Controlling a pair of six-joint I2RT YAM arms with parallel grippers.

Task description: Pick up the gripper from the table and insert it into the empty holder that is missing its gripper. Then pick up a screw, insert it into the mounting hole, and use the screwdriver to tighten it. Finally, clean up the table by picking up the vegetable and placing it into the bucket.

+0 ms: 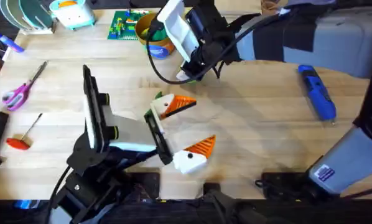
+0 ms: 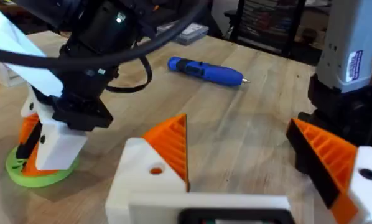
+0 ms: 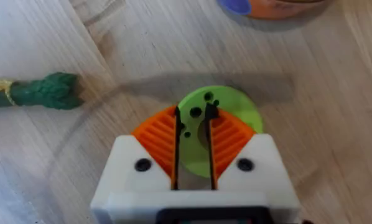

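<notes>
vegetable (image 3: 40,92) beside right jaws (image 3: 193,140), narrowly parted over green ring (image 3: 236,106); left jaws (image 1: 183,127) wide apart, empty

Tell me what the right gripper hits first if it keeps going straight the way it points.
Probably the lime-green ring on the table: the right gripper points down at it, jaws nearly closed over its holes. How much gap remains is unclear.

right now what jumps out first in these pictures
The right arm's end effector draws the eye first, poised low over the lime-green ring at the back of the table, its orange fingers nearly together. Next comes the bright blue screwdriver lying alone on the right. The dark green vegetable lies beside the ring.
</notes>
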